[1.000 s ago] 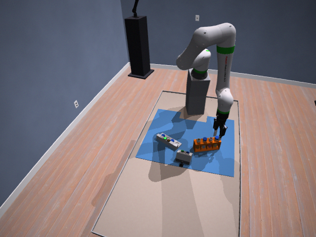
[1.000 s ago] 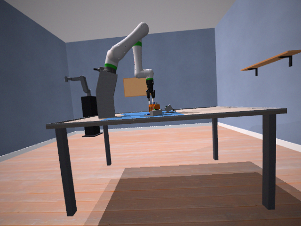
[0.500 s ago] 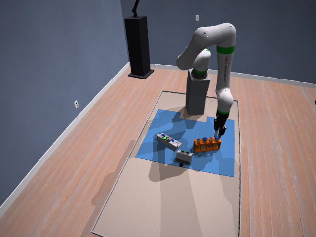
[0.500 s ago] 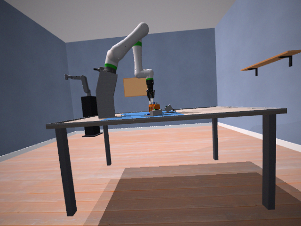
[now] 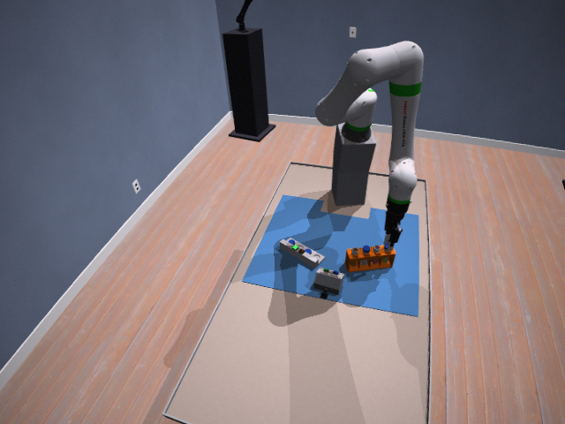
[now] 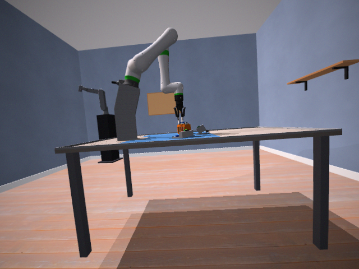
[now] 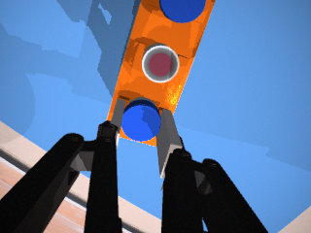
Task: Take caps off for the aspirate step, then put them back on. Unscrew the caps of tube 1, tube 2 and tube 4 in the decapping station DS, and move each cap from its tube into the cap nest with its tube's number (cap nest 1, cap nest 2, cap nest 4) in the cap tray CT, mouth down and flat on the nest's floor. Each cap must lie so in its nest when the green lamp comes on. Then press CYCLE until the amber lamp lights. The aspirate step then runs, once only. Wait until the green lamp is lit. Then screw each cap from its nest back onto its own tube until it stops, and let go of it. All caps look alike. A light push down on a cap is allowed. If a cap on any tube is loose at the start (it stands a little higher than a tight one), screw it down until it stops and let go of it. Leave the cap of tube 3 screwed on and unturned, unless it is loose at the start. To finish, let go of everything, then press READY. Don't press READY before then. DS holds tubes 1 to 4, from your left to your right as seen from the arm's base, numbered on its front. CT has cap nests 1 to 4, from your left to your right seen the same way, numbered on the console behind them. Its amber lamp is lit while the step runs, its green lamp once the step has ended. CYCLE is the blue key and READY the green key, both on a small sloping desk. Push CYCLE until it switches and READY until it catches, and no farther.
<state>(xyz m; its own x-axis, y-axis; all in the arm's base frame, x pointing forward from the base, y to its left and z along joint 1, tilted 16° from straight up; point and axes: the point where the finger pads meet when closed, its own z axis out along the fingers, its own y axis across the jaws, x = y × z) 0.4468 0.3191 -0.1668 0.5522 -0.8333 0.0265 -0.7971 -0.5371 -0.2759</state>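
Blue cap (image 7: 141,121) sits at the end tube of the orange decapping station (image 7: 182,41), clamped between the gripper's (image 7: 140,127) two grey finger pads, jaws narrow and closed on it. Toward 12 o'clock from the held cap in the wrist view, the next tube (image 7: 160,63) stands uncapped, showing a reddish interior, and beyond it another blue cap (image 7: 182,7) is cut by the frame edge. From above, the station (image 5: 369,259) stands on the blue mat (image 5: 401,291), with the cap tray (image 5: 314,261) at its 9 o'clock and the sloping key desk (image 5: 327,282) at about 8 o'clock.

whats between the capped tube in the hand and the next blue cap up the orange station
An uncapped tube with pink contents, its mouth open, sits between the gripped cap and the far blue cap; the wrist view shows it.
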